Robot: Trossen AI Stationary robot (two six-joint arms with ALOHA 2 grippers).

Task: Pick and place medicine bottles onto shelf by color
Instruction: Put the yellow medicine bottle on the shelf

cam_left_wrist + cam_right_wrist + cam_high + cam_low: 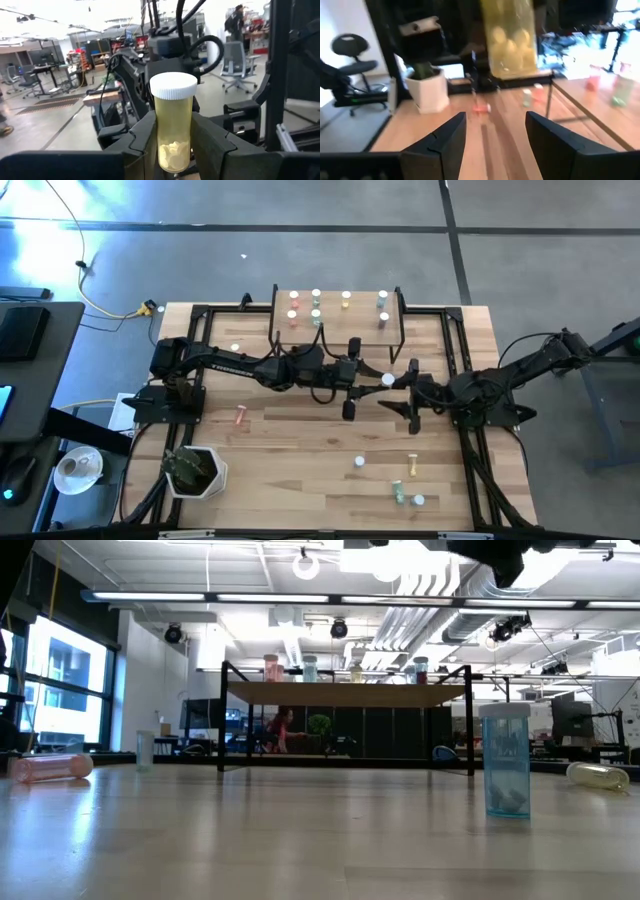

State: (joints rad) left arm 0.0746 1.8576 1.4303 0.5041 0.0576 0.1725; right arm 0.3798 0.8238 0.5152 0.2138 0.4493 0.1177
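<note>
The left gripper (175, 145) was squeezed shut on a little yellow see-through bottle with a white cap (173, 120). The bottle stood straight up between the two dark fingers (142, 137), with white pills at its bottom.

From above, this bottle (388, 380) was held over the middle of the big wooden table (300, 450), at about five o'clock from the small light-wood shelf on black legs (335, 315).

The right gripper (495, 135) was at three o'clock from the bottle, very near it. Its fingers (447, 137) stood apart and held nothing.
</note>
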